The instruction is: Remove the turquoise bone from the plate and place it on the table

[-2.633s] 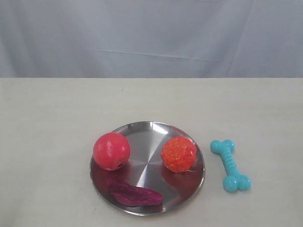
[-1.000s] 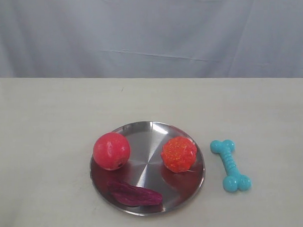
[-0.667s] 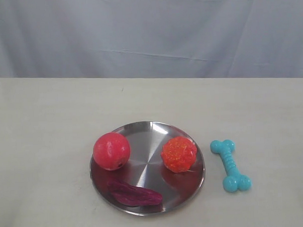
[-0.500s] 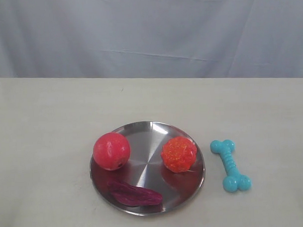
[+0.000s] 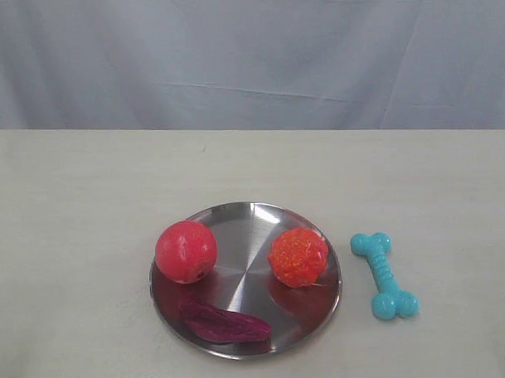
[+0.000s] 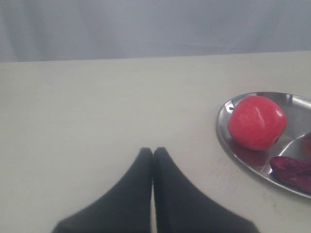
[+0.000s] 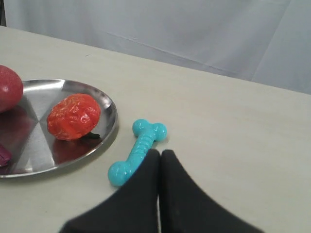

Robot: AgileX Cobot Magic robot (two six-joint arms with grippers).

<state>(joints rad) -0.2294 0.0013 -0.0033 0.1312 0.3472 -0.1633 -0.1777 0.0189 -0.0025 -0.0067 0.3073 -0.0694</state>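
Turquoise bone (image 5: 385, 275), ribbed shaft, two knobs each end, flat on table (image 5: 70, 204) beside plate (image 5: 241, 231). Long axis runs alongside plate's rim. Left gripper (image 6: 153, 151), right gripper (image 7: 159, 153): fingers pressed together, empty.

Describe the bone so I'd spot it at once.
Find the silver plate on the beige table. Right of it in the exterior view, off the rim, lies the bone. It alone is turquoise and long, unlike the red ball and orange ball on the plate.

No text, label, brand, number or sign can be read in any view; the plate (image 5: 246, 231), the turquoise bone (image 5: 382, 273) and the counter (image 5: 70, 204) show plain, unmarked surfaces.
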